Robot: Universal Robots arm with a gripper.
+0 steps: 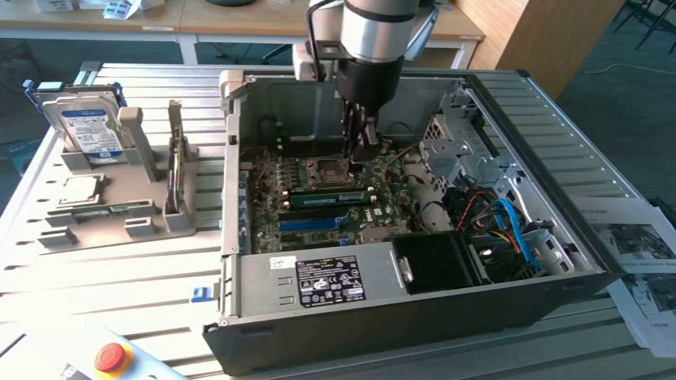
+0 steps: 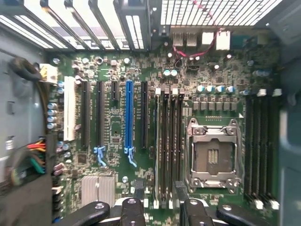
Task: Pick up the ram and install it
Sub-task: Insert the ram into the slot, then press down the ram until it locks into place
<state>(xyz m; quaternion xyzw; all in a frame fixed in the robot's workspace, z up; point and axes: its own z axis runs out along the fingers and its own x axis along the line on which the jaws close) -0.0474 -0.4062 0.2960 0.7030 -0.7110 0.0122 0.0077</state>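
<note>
Wrist turned straight down, the single arm reached into the open computer case (image 1: 423, 324) and hung its gripper (image 1: 365, 150) close over the motherboard (image 2: 117, 132), jaws half open and grasping nothing. One ram (image 1: 328, 199), a green stick, stood in a slot just beside the one empty processor socket (image 1: 325, 168), near the fingertips. On the exterior view's left, outside the case, a grey rack (image 1: 106, 231) carried one hard drive (image 1: 90, 127) and one silver processor chip (image 1: 79, 188).

power supply label (image 1: 328, 283) and hard drive label (image 1: 89, 130), both illegible
</note>
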